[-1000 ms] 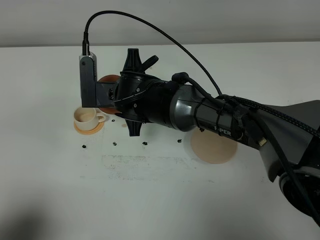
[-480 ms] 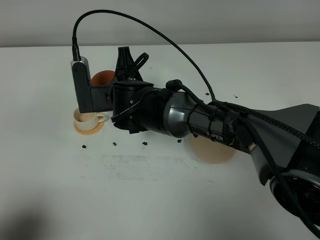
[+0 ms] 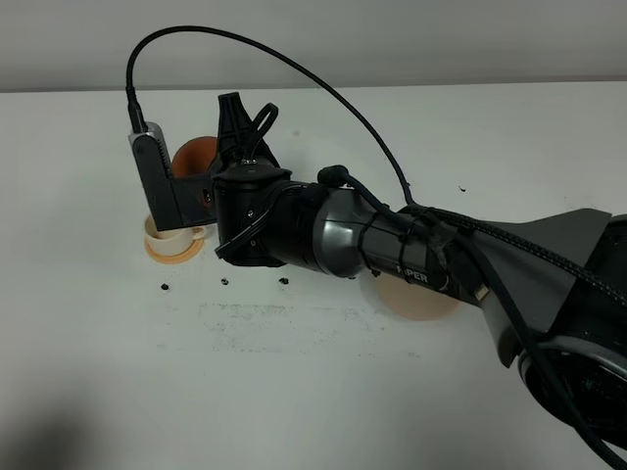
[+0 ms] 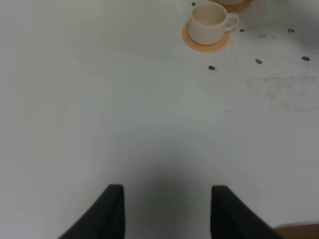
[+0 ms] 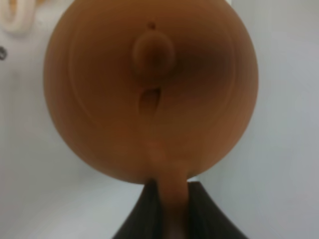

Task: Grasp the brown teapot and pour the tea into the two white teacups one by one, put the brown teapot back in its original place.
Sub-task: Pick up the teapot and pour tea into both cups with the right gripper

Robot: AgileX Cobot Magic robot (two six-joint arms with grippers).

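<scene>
In the exterior high view, the right arm (image 3: 392,245) reaches across the counter (image 3: 294,392) and holds the brown teapot (image 3: 194,155) just beyond the near white teacup (image 3: 174,231), probably to line up a pour. The beige coaster (image 3: 421,294) lies bare for the teapot's return. Since a second ago the wrist has swung leftward, and more of the teapot shows. In the left wrist view, the left gripper (image 4: 167,209) sits well back from that cup, its jaws parted and empty. In the right wrist view, the right gripper (image 5: 169,219) has its jaws clenched on the teapot's handle.
</scene>
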